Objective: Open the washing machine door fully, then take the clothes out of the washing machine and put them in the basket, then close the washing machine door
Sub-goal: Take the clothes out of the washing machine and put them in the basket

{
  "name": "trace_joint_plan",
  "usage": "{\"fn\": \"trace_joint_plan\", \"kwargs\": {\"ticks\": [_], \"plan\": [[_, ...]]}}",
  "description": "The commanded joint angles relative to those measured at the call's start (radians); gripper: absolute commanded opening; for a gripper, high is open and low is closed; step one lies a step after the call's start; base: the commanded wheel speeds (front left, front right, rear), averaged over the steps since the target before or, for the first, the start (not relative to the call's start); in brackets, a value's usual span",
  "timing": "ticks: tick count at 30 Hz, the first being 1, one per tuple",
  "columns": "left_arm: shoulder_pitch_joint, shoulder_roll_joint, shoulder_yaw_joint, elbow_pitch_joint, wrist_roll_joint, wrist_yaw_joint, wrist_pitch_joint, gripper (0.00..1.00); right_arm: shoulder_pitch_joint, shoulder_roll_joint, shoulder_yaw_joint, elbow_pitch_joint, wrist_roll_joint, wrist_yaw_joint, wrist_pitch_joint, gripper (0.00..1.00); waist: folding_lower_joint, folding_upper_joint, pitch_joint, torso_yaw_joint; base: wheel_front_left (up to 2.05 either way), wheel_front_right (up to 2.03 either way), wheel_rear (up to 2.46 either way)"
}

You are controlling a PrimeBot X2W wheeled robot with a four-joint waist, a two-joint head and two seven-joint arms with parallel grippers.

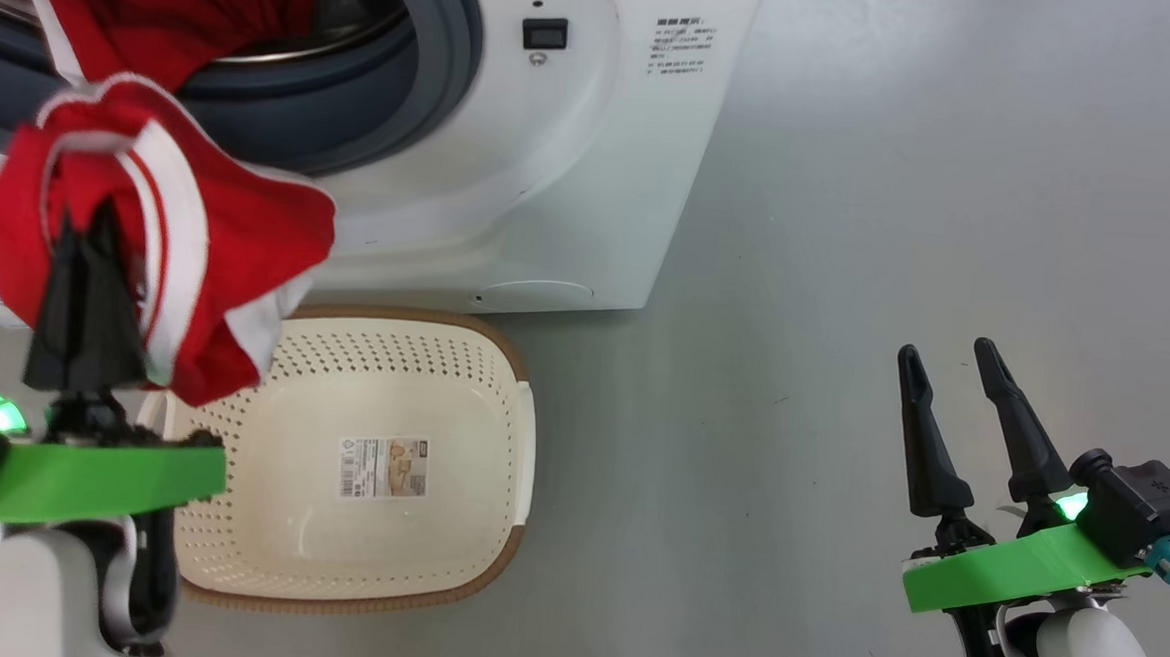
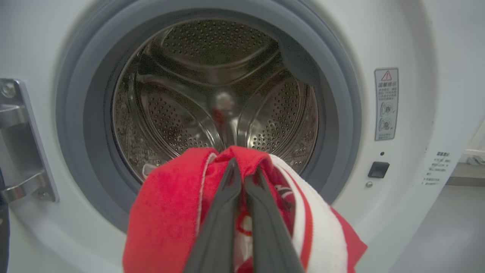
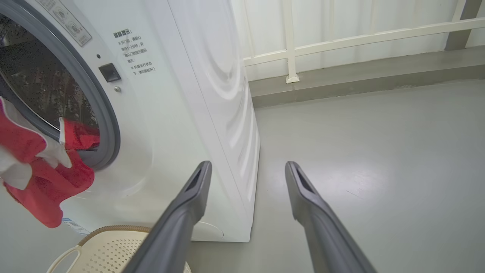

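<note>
My left gripper point(image 1: 90, 222) is shut on the clothes point(image 1: 240, 230), a red garment with white stripes, in front of the washing machine point(image 1: 573, 168). The bunched cloth hangs above the left rim of the basket point(image 1: 503, 364). Part of the red fabric still trails over the grey rubber ring into the drum point(image 1: 171, 16). In the left wrist view the gripper point(image 2: 245, 165) pinches the clothes point(image 2: 166, 220) before the steel drum point(image 2: 212, 83). The washing machine door is out of view and the opening stands uncovered. My right gripper point(image 1: 946, 349) is open above the floor, holding nothing.
The cream basket point(image 3: 110, 246) stands on the grey floor against the machine's front. A metal door hinge point(image 2: 19, 140) sits left of the opening. A pale railing point(image 3: 291, 49) and a low kerb run behind the machine. Bare floor point(image 1: 850, 232) lies to the right.
</note>
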Motion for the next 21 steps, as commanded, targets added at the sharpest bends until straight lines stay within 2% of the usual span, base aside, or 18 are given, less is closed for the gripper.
{"fn": "trace_joint_plan", "kwargs": {"ticks": [1, 11, 21], "plan": [[0.024, 0.020, 0.020, -0.007, -0.008, -0.005, -0.005, 0.00, -0.005, 0.000, 0.028, -0.027, -0.010, 0.007, -0.006, 1.00, 0.0000, 0.0000, 0.006, -0.002, 0.00, 0.00, 0.00], [0.034, 0.020, -0.024, 0.213, -0.015, 0.007, -0.005, 0.00, -0.031, 0.000, 0.034, -0.037, -0.006, 0.007, -0.006, 1.00, 0.0000, 0.0000, 0.081, -0.006, 0.00, 0.00, 0.00], [-0.061, 0.020, -0.044, 0.414, 0.027, 0.005, -0.005, 0.00, -0.074, 0.000, 0.032, -0.052, 0.000, 0.007, -0.006, 1.00, 0.0000, 0.0000, 0.180, -0.016, 0.00, 0.00, 0.00]]}}
